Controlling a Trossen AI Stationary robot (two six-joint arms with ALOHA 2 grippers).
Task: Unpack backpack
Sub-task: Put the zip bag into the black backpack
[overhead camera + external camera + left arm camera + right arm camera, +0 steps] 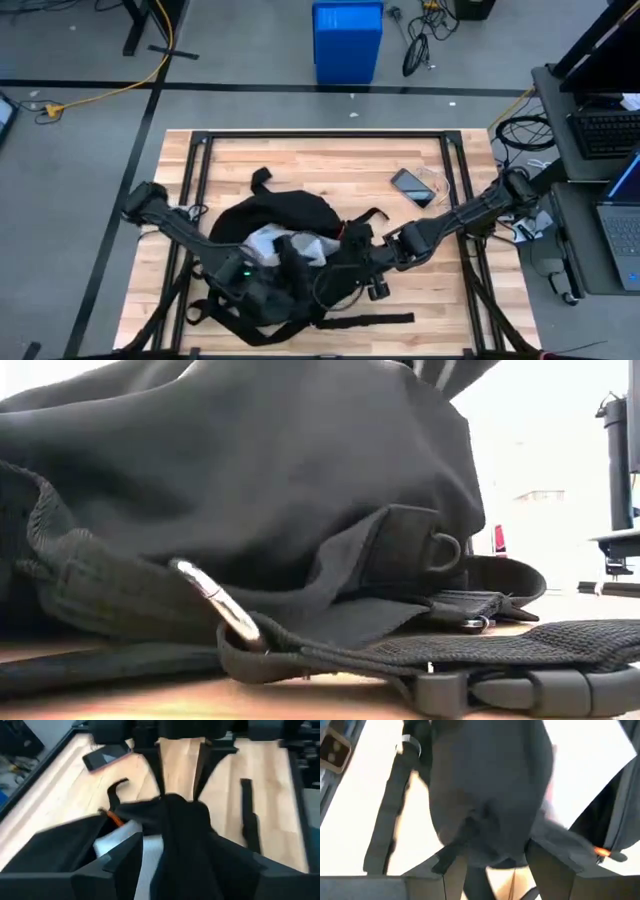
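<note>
- Nearest the low camera lay a webbing strap of the backpack, with a plastic buckle at its end and a metal clip just behind it; the bag's black bulk filled the view beyond.
- From above, the backpack sat slumped on the wooden table, toward the near edge, with something white showing in its opened top.
- The left gripper was down at the bag's near side, its fingers standing apart around a fold of black fabric, as its wrist view showed.
- The right gripper met the bag from the other side, at the mouth; its wrist view showed dark cloth bunched between the fingers, which looked clamped on it.
- A phone lay on the table well apart from the bag, toward the far right.
- Judged from this, the step in hand was spreading the opening with both arms.
- The next move likely called for one gripper to keep the mouth held wide while the other let go and reached in for the white item.
</note>
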